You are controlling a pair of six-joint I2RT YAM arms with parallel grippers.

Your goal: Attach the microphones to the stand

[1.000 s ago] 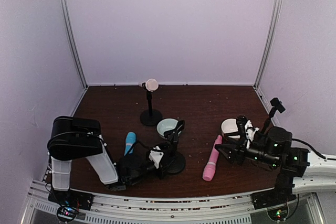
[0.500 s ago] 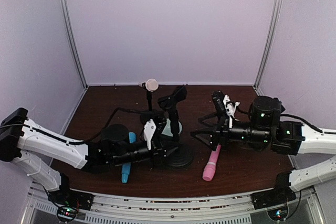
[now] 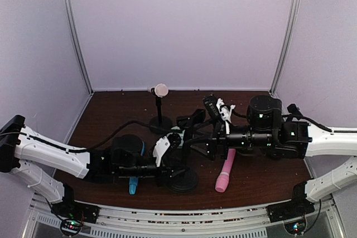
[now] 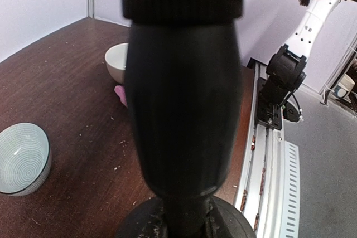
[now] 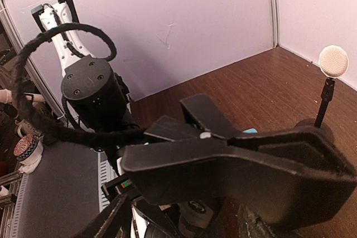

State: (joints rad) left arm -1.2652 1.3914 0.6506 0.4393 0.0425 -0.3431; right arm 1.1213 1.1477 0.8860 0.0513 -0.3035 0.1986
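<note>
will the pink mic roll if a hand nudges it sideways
Probably: the pink microphone lies flat on the table, round-bodied, so a side nudge should roll it. Its taper would likely curve the roll around the slim far end. It looks rigid plastic, so it shouldn't flex when lifted.

Matt, dark wood-grain tabletop (image 3: 111, 110), flecked with pale crumbs. Smooth, faintly shiny plastic on the pink microphone (image 3: 225, 172); fine mesh grain on the head of the cream microphone (image 5: 333, 61). Matt black plastic on the near stand (image 4: 181, 82). Glazed, ring-patterned bowl (image 4: 22, 157). Glossy white arm shells (image 3: 50, 151).
</note>
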